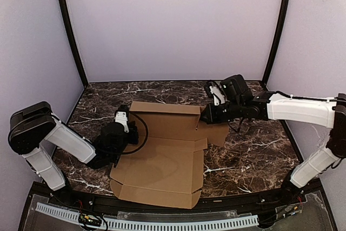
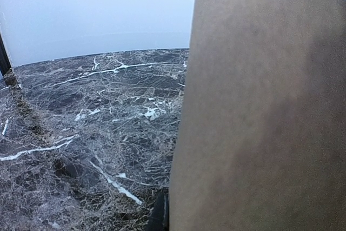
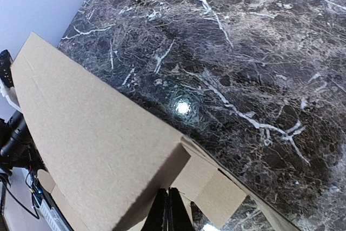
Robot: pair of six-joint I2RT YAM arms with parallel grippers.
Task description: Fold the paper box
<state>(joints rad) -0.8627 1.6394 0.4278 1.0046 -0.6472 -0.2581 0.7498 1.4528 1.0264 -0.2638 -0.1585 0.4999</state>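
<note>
Top view: the paper box [image 1: 162,160], a partly folded, matte brown die-cut cardboard sheet, is lying mid-counter [image 1: 254,150] on glossy, white-veined dark marble. Its long axis is running from the near edge toward the back wall. The left pincer [image 1: 127,125] is meeting its left edge, the right pincer [image 1: 204,114] its far right corner.

Left wrist: a fuzzy cardboard panel is standing upright, the pincer's fingers [image 2: 159,215] clamped on it.

Right wrist: the pincer [image 3: 168,209] is shut, empty, beside a slanting panel edge.

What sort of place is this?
Likely a robot test booth: plain pale walls enclose a marble-patterned table, a left arm and right arm stand at its near edge, with a brown paper box between them.
</note>
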